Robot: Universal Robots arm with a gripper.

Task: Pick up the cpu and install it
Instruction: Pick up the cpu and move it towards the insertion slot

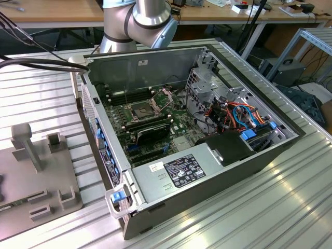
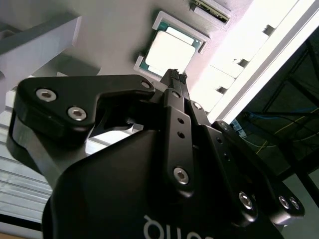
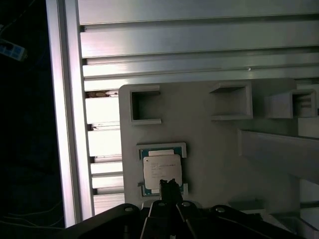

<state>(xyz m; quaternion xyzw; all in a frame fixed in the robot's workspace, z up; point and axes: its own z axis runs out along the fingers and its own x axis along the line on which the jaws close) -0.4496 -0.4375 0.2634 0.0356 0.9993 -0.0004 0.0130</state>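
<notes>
The cpu [image 3: 162,169], a flat square with a pale silver top and green rim, sits in a pocket of the grey fixture plate [image 1: 46,176], at eight o'clock from the computer case [image 1: 150,65]. The jaws, pressed together and empty, hover at its edge.

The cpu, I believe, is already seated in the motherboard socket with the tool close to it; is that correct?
Not quite: the cpu lies in a nest on the grey fixture plate, not in the motherboard socket, as both wrist views show. The tool is close to it.
</notes>
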